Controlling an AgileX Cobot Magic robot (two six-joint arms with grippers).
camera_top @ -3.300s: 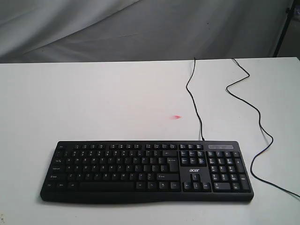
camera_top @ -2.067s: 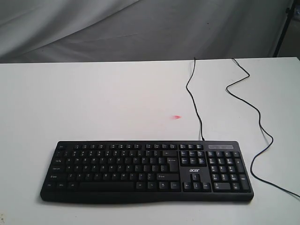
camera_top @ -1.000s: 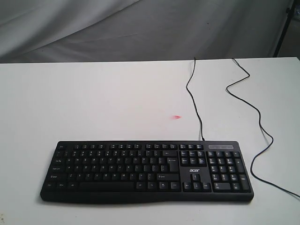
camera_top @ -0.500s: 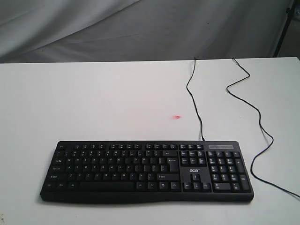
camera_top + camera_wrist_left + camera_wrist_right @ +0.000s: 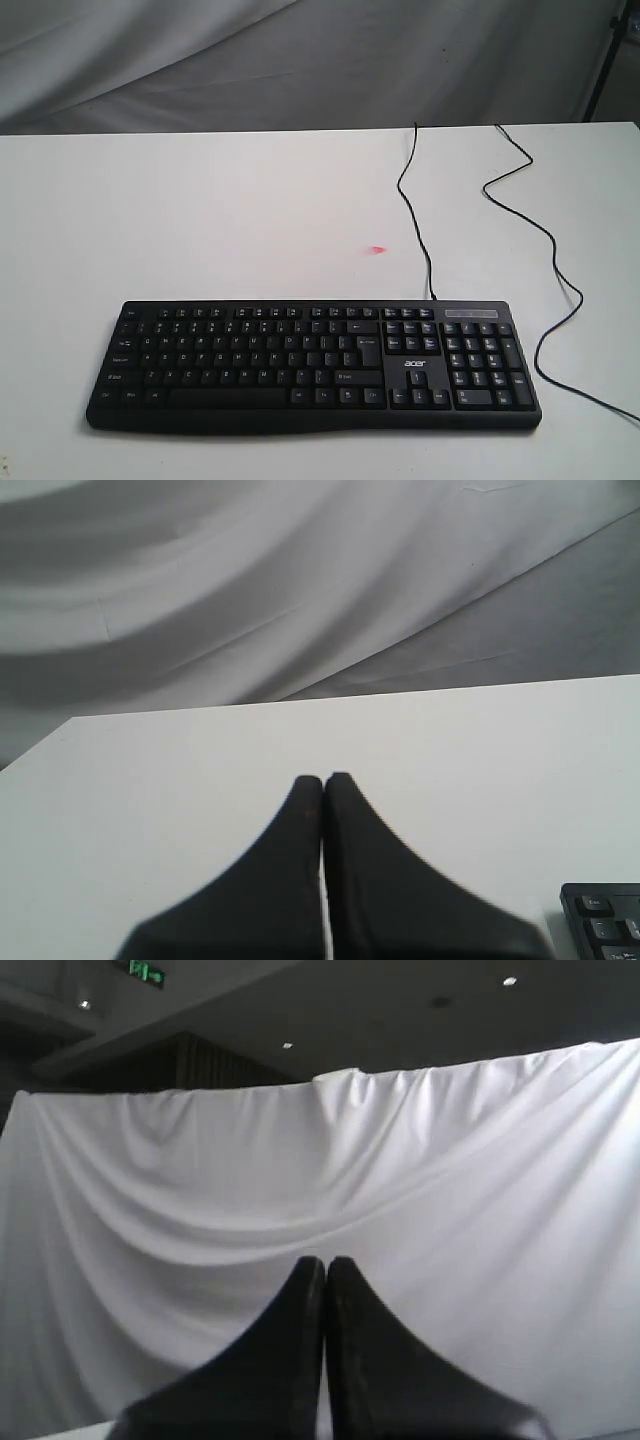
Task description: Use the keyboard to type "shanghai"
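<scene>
Typing has not begun: the left gripper (image 5: 322, 780) and right gripper (image 5: 325, 1262), both pinched together, hover off the Acer keyboard (image 5: 310, 365), so one must descend to the first letter.

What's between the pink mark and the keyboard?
Only bare white table separates the small pink mark and the wide black plastic keyboard, in the exterior view.

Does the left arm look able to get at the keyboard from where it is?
Probably yes. Nothing lies on the keyboard or between it and the left gripper, which is shut over the table with a keyboard corner in view.
</scene>
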